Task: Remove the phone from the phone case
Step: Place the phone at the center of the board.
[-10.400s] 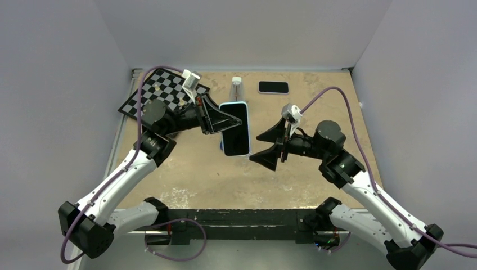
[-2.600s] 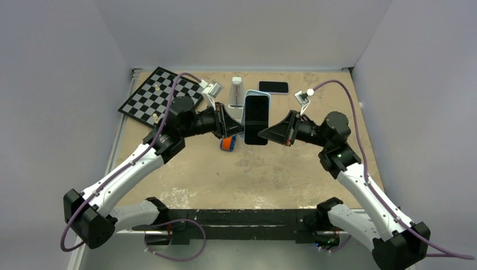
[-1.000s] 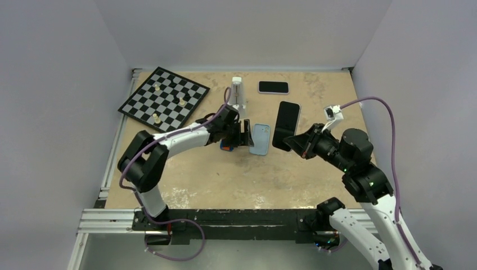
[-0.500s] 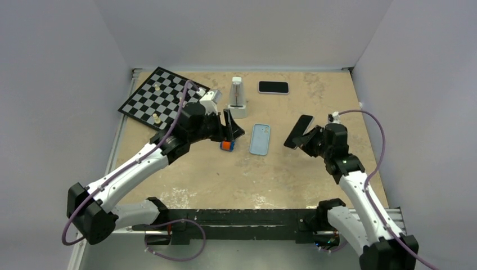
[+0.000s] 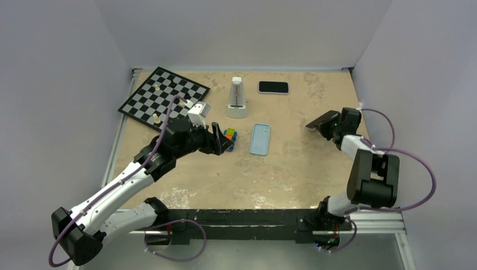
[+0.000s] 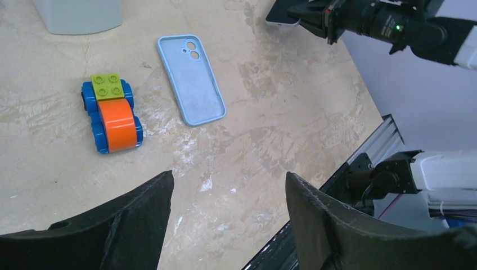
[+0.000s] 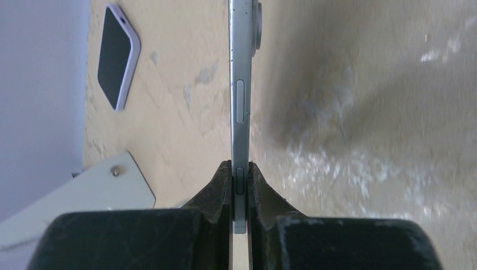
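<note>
Nearest to me the left arm (image 5: 130, 175) reaches out from the near edge of the sandy, mottled bench (image 5: 292, 169), and its jaws hang spread wide with nothing between them, poised over bare bench just short of a small toy car of blue, orange and green bricks (image 6: 111, 112). Just right of the toy, flat on the bench with its hollow side up and plainly empty, lies the pale blue soft phone case (image 6: 191, 79). The slim silver-edged phone (image 7: 242, 84) is well apart from it, over at the right side of the bench, pinched by its near end in the right arm's (image 5: 371, 174) jaws, which are closed tight on its two faces. It is held on edge and seems to sit clear of the bench, though I cannot be sure how far. To my eye the separating is done and the step in hand is parking the phone: the next move calls for lowering it gently, laying it flat on open bench away from the case, then opening those jaws. Farther back stand a pale grey pyramid-shaped metronome (image 5: 237, 98), a black-and-white chessboard (image 5: 163, 98) at far left, and a second dark-screened phone in a lilac case (image 5: 273, 87).
</note>
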You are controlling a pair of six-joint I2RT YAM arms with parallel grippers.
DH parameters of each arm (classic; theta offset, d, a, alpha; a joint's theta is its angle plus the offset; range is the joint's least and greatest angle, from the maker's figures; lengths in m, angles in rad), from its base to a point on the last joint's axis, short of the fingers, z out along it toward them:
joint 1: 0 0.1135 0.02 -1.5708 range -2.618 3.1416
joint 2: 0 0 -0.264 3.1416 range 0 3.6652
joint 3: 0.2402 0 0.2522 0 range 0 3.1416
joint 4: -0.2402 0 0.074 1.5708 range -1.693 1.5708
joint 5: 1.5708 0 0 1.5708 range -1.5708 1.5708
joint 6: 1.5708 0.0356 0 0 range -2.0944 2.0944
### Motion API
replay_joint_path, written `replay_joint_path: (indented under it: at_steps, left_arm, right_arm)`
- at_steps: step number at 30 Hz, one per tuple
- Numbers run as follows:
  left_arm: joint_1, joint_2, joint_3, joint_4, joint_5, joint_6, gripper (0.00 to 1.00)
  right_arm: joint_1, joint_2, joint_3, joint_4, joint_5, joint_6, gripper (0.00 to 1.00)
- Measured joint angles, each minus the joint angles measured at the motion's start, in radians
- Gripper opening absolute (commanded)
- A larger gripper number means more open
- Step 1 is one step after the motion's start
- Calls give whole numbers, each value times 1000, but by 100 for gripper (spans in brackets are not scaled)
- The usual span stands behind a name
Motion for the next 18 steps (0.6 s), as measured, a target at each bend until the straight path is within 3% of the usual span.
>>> replay_joint_path:
  at_steps: [3, 5, 12, 14, 18]
  left_arm:
    - [0, -49, -11, -25, -2, 28, 76]
    - [0, -76, -11, -36, -5, 49, 76]
    - [0, -113, -11, -42, -24, 85, 76]
    - [0, -107, -11, -42, -25, 90, 76]
    - [0, -83, -12, -40, -24, 93, 76]
  right_arm:
    - [-34, 114, 57, 63, -19, 6, 0]
    - [-51, 178, 91, 102, -31, 7, 8]
    - [-68, 227, 82, 148, -56, 4, 80]
    - [-68, 211, 71, 137, -54, -13, 87]
    - [-68, 116, 60, 51, -32, -85, 89]
